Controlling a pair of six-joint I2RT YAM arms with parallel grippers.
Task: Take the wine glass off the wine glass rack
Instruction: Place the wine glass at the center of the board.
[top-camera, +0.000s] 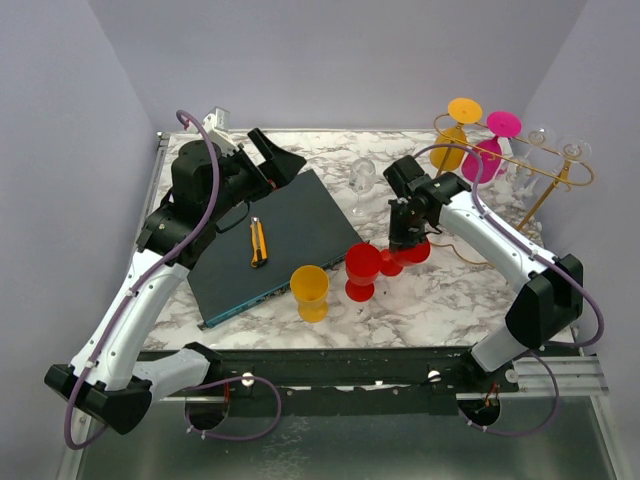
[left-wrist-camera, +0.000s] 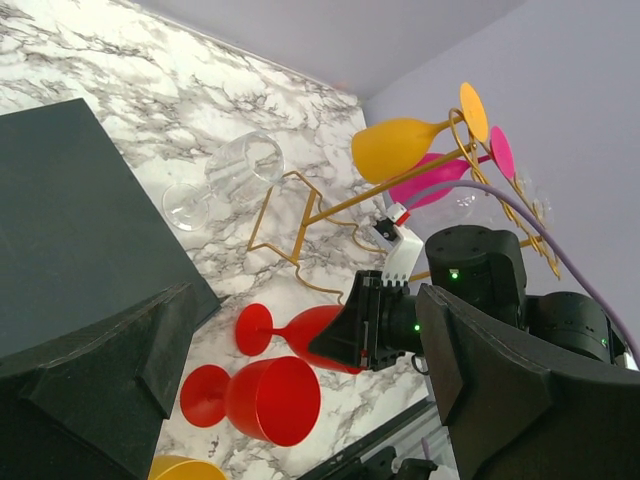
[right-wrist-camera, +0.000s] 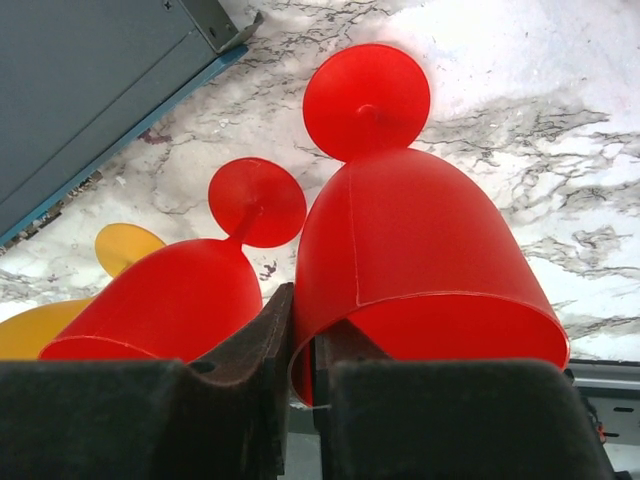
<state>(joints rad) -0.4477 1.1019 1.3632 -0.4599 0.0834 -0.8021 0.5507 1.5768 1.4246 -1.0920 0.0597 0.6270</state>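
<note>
Right fingers pinch, seemingly lightly, the rim of the red wine glass, probably light, slick plastic best held there, while left fingers are spread.

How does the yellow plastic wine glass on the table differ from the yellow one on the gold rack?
The standing yellow glass is upright on the marble table, bowl opening upward; the hanging yellow glass is upside down on the gold wire rack, foot on top. The standing one is beside a red glass; the hanging one beside a pink glass. Both are yellow goblets of like shape.
</note>
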